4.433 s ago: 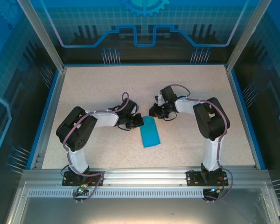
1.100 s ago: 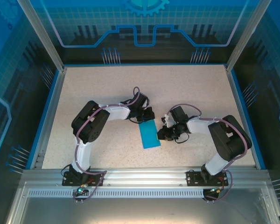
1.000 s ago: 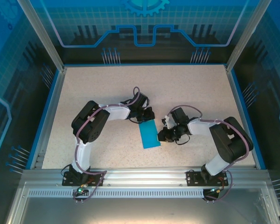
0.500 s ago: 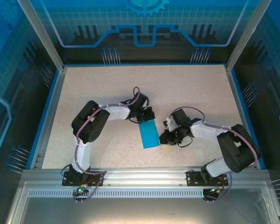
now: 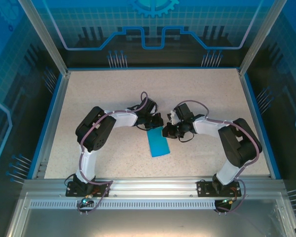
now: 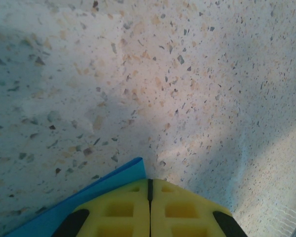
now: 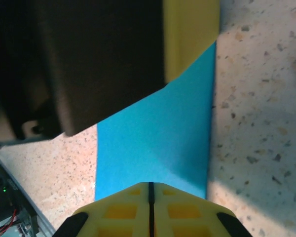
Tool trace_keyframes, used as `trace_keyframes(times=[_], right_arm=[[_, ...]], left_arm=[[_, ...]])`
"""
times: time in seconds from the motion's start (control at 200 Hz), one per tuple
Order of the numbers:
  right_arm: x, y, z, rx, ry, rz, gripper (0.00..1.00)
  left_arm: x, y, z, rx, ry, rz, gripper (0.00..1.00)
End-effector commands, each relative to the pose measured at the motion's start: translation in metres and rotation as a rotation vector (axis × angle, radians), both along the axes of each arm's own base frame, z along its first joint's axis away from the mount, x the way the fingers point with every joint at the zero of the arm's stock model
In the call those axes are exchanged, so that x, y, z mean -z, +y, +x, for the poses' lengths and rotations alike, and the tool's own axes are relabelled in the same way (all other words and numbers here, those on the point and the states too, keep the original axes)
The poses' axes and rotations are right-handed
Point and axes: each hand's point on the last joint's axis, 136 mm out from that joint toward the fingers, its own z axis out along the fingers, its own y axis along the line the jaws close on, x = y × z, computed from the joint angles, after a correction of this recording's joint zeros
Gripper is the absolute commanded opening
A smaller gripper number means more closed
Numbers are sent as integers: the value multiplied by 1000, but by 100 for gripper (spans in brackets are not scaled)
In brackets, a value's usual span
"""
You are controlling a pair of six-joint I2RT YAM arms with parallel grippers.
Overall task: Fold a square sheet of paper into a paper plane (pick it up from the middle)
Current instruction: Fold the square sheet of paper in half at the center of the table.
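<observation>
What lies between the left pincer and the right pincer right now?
Just the blue paper. The right wrist view shows its folded end stretching from the right pincer across to the left pincer, with nothing else on it.

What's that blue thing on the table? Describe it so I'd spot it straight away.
Find the pale speckled table, then the spot near its middle where the left pincer and right pincer meet. From there a flat, narrow strip of paper runs toward the near edge. Its bright blue sets it apart from the pale tabletop and the dark pincers.
</observation>
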Motion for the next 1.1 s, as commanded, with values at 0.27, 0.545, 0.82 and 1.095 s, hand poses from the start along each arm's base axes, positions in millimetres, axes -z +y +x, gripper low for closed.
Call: trace_keyframes(times=[0.27,0.545,0.82,1.095], right_arm=[[21,3,17,19,6,0,7],[24,-5,-20,-43,88,-1,11],[31,-25,-78,-96,189,-27,13],[36,-39,-120,-131,265,-78,14]], left_arm=[[30,14,-10,-27,60,73,8],[29,15,-8,-30,53,83,11],[28,17,-5,-29,41,99,12],[29,17,-4,-28,41,102,12]])
